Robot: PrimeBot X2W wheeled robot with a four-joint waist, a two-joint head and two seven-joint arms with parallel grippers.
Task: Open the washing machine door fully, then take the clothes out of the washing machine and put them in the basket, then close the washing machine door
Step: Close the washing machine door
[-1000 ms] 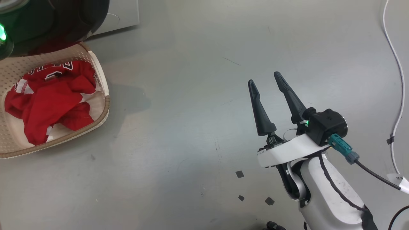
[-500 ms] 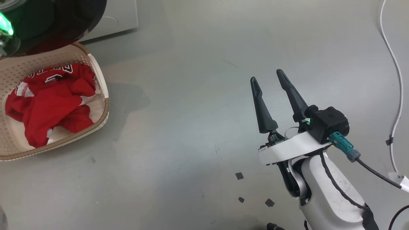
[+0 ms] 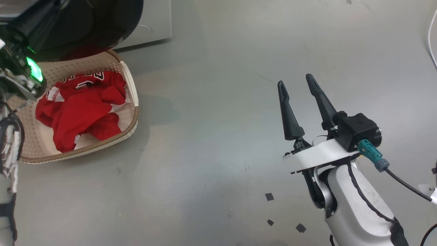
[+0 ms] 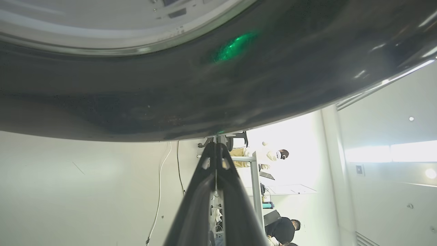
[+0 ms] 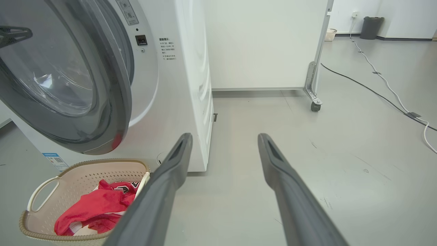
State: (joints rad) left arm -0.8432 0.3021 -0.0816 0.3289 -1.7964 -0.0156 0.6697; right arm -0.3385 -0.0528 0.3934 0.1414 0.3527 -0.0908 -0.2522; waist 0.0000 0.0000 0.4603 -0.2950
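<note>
The head camera has swung, sliding the basket (image 3: 134, 118) rightward, and the left arm's green-lit wrist (image 3: 32, 70) has dropped beside the washing machine door (image 3: 102, 24). The left hand (image 4: 215, 147) is clenched at the door's rim; the right hand (image 3: 294, 79) hangs released over the floor (image 3: 211, 102). Red jerseys (image 3: 85, 109) lie in the basket.

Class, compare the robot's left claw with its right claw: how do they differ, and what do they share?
The left claw has its fingers pressed together; the right claw has its fingers spread apart. The left claw sits close to the glossy black washing machine door; the right claw hangs over bare floor, away from it. Both have long dark fingers and hold nothing.
</note>
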